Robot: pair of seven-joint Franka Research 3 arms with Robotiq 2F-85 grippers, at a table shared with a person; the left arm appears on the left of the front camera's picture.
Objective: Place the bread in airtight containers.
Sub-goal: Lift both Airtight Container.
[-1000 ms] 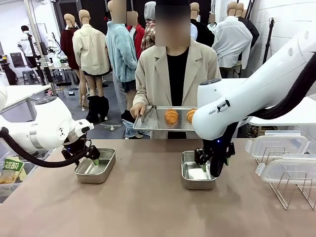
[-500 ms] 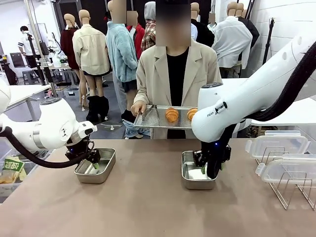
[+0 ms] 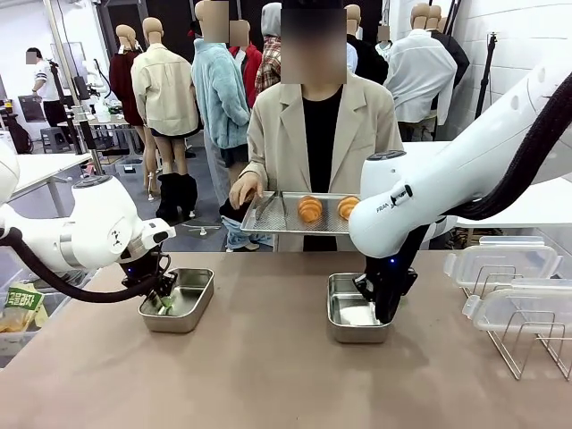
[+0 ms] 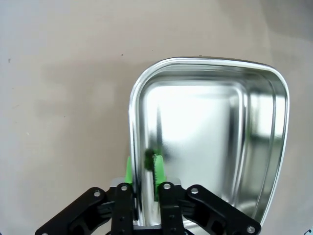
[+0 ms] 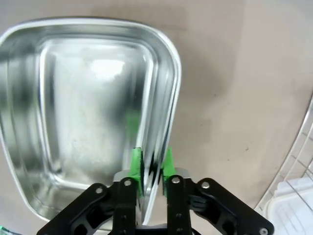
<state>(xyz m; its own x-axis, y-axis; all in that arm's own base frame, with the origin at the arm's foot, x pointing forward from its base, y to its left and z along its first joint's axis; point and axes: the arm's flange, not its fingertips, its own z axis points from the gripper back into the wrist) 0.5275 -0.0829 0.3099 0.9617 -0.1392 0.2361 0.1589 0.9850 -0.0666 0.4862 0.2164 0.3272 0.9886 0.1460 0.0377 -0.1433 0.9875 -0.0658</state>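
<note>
Pinches the side wall of the left pan (image 3: 188, 299) with the left tool (image 3: 165, 302), lower left of the frame, one green pad inside and one outside, pressed onto the steel. Grips the right pan (image 3: 349, 313) the same way with the right tool (image 3: 382, 315), lower centre-right on the tabletop (image 3: 268, 375). Reaches in from each side, wrists bent steeply down. Stands well apart from the bread (image 3: 310, 209), two pieces on a flat tray (image 3: 295, 231) held by a person's hand (image 3: 244, 189) at upper centre.

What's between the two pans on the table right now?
Nothing: the front view shows bare table between the left pan and the right pan.
</note>
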